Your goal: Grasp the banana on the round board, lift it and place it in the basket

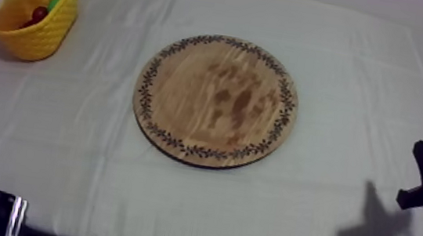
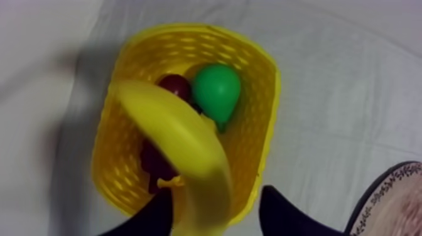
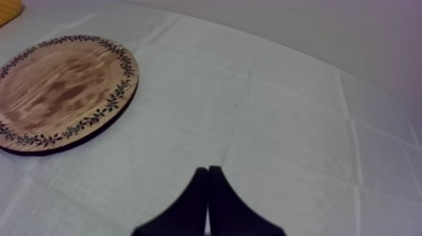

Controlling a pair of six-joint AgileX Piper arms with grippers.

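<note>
**Releasing banana over the basket, left arm**

Count: one banana (image 2: 182, 144), one yellow basket (image 2: 267, 125), one wooden board (image 1: 215, 100), one pear (image 2: 216, 91), one small red fruit (image 2: 176, 85).

The banana hangs tilted over the basket, well apart from the board, with its near end at my left gripper (image 2: 216, 191). That gripper is spreading to let it go.

My right gripper (image 3: 208, 179) is pressed together over the cloth (image 3: 301, 113), near the board.

Top view places the basket far left and the board at centre. Left wrist view looks into the basket: pear and red fruit sit side by side under the banana, plus a darker shape I can't identify. Right wrist view catches a basket corner beyond the board.
</note>
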